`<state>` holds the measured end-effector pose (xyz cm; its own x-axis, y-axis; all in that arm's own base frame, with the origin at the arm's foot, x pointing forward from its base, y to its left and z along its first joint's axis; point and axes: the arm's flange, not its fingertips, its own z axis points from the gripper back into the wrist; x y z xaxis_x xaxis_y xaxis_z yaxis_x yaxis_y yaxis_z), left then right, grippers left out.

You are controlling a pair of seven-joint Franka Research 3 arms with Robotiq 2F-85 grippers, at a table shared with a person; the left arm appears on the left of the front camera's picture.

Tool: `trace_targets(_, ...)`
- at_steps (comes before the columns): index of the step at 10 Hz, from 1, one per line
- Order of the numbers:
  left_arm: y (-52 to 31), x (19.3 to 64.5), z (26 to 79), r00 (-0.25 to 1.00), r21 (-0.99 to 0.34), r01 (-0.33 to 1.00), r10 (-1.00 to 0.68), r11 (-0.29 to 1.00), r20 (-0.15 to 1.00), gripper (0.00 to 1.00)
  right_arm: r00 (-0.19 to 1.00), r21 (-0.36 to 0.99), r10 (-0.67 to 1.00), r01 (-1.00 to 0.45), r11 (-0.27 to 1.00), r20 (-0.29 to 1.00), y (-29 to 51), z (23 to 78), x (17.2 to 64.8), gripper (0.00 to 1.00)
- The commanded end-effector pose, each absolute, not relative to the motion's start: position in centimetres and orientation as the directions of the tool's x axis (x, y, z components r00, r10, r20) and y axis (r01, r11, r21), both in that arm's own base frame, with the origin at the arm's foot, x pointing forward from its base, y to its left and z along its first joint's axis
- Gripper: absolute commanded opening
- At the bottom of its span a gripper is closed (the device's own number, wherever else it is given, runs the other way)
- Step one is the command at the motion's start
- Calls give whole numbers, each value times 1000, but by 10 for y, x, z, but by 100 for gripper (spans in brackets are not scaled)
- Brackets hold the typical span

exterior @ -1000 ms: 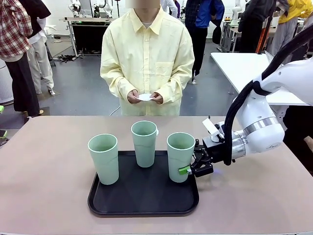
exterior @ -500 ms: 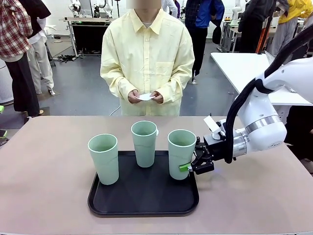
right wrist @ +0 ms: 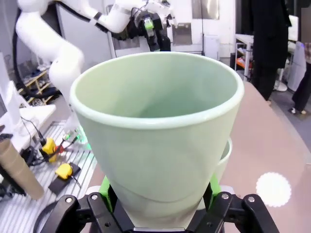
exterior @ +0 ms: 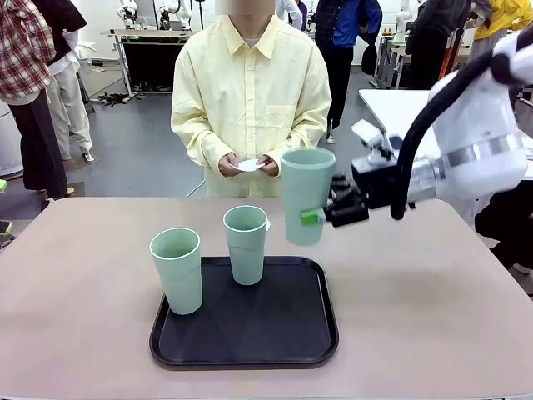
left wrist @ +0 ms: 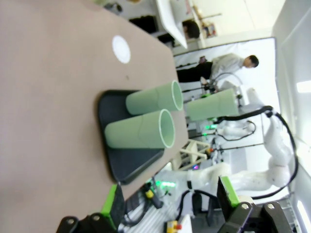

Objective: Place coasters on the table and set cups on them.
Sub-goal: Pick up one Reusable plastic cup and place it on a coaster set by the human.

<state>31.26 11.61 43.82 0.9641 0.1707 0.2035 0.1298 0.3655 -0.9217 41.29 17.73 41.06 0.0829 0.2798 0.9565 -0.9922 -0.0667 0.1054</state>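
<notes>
Mint cup [exterior: 305, 193] pinched in right gripper [exterior: 321, 217] — aloft over table [exterior: 433, 317], left gripper [left wrist: 170, 200] spread, empty

tray [exterior: 244, 350]: 2 cups [exterior: 176, 271] on it | 3rd cup [exterior: 305, 196]: raised, tray's far right | person [exterior: 250, 108]: behind table [exterior: 416, 317]

Looks like a robotics lab: white robot arm [exterior: 479, 142] at right, equipment table [exterior: 158, 62] upper left, cables [exterior: 112, 98] on grey floor [exterior: 133, 158].

front plus 2 wrists, shared cups [exterior: 246, 244]
</notes>
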Motion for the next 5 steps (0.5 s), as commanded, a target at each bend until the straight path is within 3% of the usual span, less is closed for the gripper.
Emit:
trace_targets(1, 117, 313, 439, 962, -925, 140, 173, 354, 212, 100, 102, 123, 322, -991, -44, 941, 194, 425, 419, 23)
trace_targets(5, 117, 313, 439, 962, -925, 140, 173, 354, 212, 100, 89, 109, 302, -993, -53, 949, 192, 438, 417, 23)
